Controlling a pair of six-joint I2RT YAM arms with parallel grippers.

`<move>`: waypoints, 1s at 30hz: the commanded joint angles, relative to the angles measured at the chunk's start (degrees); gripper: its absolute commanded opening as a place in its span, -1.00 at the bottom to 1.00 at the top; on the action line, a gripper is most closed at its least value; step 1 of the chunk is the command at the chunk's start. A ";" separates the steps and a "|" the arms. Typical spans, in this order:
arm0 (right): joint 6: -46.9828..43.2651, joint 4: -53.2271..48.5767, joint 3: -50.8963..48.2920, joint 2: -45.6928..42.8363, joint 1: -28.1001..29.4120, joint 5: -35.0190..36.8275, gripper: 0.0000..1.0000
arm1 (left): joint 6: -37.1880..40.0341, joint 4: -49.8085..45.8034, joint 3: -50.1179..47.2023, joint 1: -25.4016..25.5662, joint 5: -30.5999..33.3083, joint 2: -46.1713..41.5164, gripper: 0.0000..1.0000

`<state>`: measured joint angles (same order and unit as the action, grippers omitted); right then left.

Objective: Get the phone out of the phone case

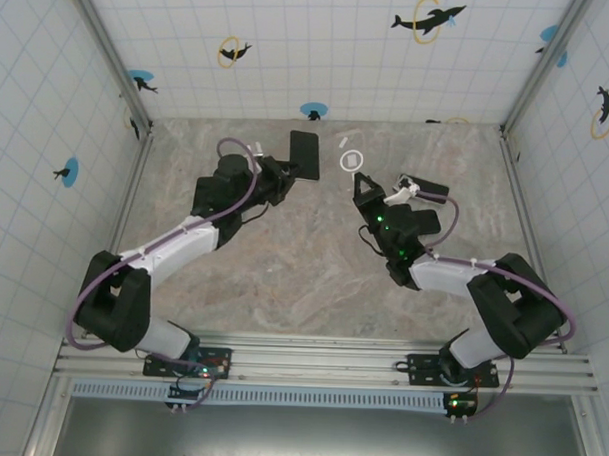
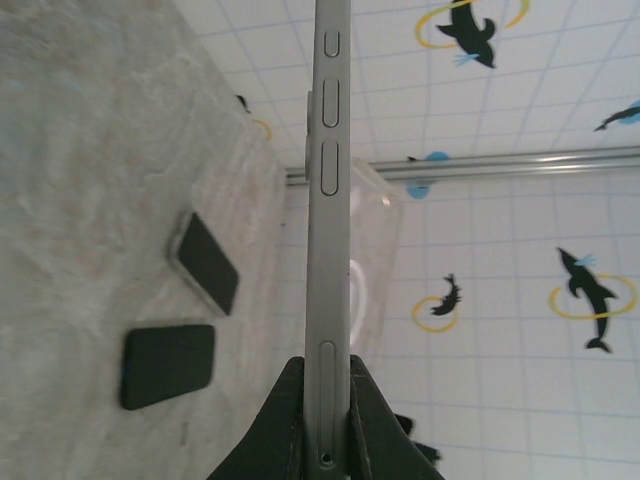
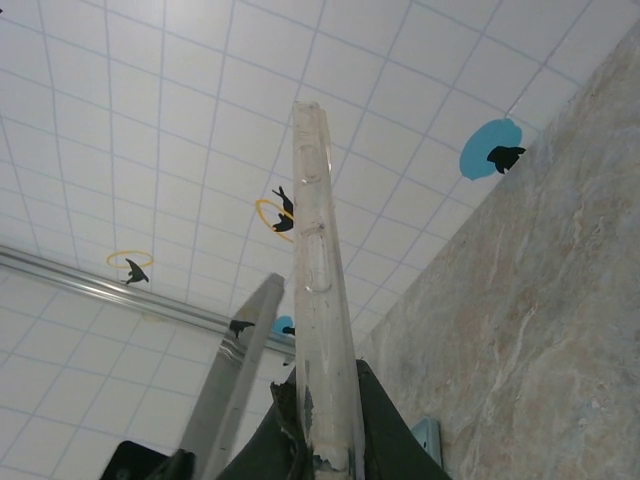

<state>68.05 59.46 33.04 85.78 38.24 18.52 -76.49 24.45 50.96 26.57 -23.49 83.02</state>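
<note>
The left arm (image 1: 174, 245) rose from its base at the near edge and reached up and inward over the marbled surface (image 1: 313, 278), elbow bent and wrist turned toward the middle. The left claw (image 1: 282, 177) was clamped on the phone (image 1: 304, 153) by its lower end, so the dark body stood out beyond the fingers toward the far wall. From the left wrist, the left claw (image 2: 327, 410) pinched the phone (image 2: 328, 200) edge-on between its black fingers (image 2: 285, 420). The phone's grey side, with its buttons, ran straight up the frame.

The right arm (image 1: 463, 274) was folded at the elbow and stretched up and inward from the right. The right claw (image 1: 366, 188) gripped the phone case (image 1: 353, 161), a clear shell with a white ring, held just ahead of its fingers. From the right wrist, the right claw (image 3: 325, 440) was tight on the lower end of the phone case (image 3: 318, 280), which stood edge-on and slightly tilted.

The phone was out of the case. From above, the two were near each other but apart, the phone left and the case right. From the right wrist, the phone's grey edge (image 3: 235, 380) showed just left of the case, leaning toward it. From the left wrist, the clear case (image 2: 385, 240) showed just behind the phone. Farther left, a dark slab (image 2: 168, 365) and a white-rimmed slab (image 2: 205, 262) lay on the surface.
</note>
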 commanded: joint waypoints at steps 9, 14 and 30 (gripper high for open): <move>-0.20 -1.29 -0.45 -1.08 0.56 0.76 -1.00 | 13.32 4.26 -6.42 -11.45 -13.51 4.53 -1.00; -0.29 -1.28 -0.03 -0.35 1.04 0.39 -1.00 | 14.27 7.24 -7.58 -13.77 -15.23 9.10 -1.00; 1.02 0.22 0.14 2.07 1.72 -0.14 -1.00 | 11.76 10.58 -5.35 -16.62 -15.09 21.13 -1.00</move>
<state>68.40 57.17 33.01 87.09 39.55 17.82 -64.14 30.57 43.16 10.68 -37.10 103.50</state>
